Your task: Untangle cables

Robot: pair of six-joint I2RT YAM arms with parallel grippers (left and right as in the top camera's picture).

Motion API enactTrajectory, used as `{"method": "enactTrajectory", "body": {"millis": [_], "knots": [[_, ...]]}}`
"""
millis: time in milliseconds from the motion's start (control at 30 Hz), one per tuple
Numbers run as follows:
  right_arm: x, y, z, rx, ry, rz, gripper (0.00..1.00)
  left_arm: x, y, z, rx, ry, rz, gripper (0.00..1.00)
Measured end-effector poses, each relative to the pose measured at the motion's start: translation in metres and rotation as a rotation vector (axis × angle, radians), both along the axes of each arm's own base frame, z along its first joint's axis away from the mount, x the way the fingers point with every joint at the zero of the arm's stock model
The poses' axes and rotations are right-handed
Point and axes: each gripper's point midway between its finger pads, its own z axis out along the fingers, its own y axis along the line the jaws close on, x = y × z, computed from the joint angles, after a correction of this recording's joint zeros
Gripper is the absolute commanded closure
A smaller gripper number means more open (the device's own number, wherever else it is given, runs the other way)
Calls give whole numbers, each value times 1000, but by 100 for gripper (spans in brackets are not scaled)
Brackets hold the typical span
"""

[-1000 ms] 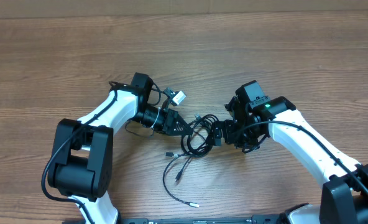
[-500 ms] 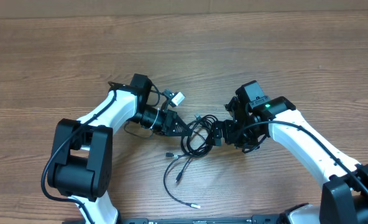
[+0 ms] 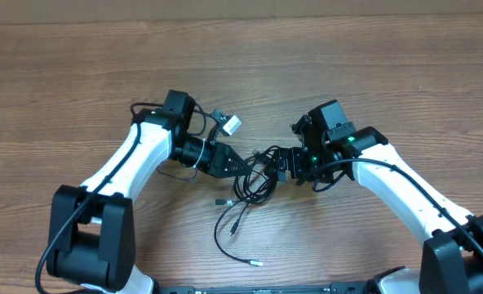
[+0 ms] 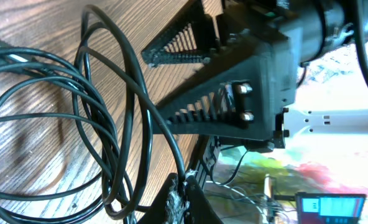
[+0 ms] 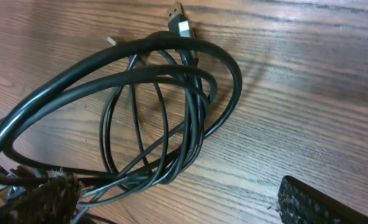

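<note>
There — looped cables (image 3: 256,173) on wooden table (image 3: 78,73).

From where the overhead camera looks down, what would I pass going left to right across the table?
First the left arm, then the left gripper, the cables, the right gripper, the right arm.

cables (image 5: 193,130) cut off at the right wrist view's left edge, right gripper (image 5: 178,199) mostly cropped at its bottom
</note>
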Motion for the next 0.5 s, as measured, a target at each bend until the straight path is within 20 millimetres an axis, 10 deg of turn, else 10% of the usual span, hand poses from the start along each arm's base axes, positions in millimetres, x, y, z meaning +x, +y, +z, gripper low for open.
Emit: {"method": "enactTrajectory", "body": {"millis": [500], "knots": [[0,17,11,108,14,9,34,0,8,-12,92,-17,5,96]]}}
